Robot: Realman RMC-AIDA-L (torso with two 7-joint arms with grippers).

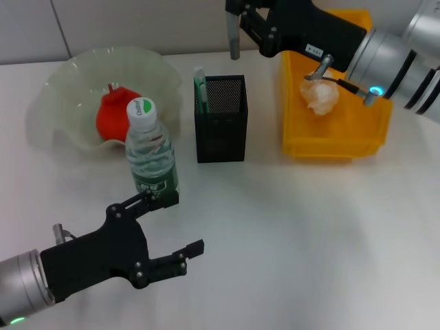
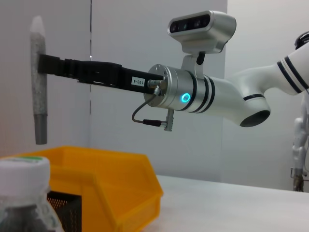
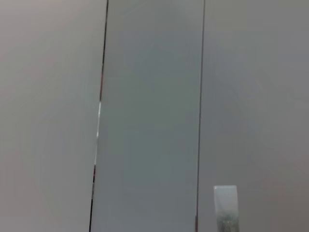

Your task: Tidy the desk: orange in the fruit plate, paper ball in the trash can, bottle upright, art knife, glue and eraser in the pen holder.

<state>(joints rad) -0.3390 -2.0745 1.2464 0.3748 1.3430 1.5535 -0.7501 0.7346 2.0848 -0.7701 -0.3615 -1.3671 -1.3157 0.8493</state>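
right claw carrying a grey stick toward the pen holder

the right claw (image 1: 237, 24) is clamping a slim grey stick (image 1: 234, 42), most likely the glue or the art knife, and is holding it upright in the air. in the left wrist view the same stick (image 2: 38, 79) is showing a matte, slightly rough shaft with a rounded pale tip, pinched near its top by the flat black fingers. the pen holder (image 1: 221, 118) is sitting below the claw and a little nearer the robot, a square box of fine black mesh, already holding a green-and-white pen-like item (image 1: 200, 86) on the side away from the stick.

judging from this, the pen holder step is in hand. the next move is calling for bringing the stick over the open top, keeping it vertical, and lowering it before letting go; the opening is narrow and partly taken, so alignment is mattering.

the left claw (image 1: 172, 230) is hanging with jaws spread and holding nothing, just in front of the bottle (image 1: 150, 151), which is standing upright, clear ribbed plastic with a green label. beyond the bottle, the orange (image 1: 113, 113) is resting in the fruit plate (image 1: 62, 89), a wavy, translucent pale-green dish. beside the right claw's arm, the crumpled paper ball (image 1: 320, 96) is lying in the glossy yellow trash can (image 1: 333, 141). the eraser is not showing anywhere.
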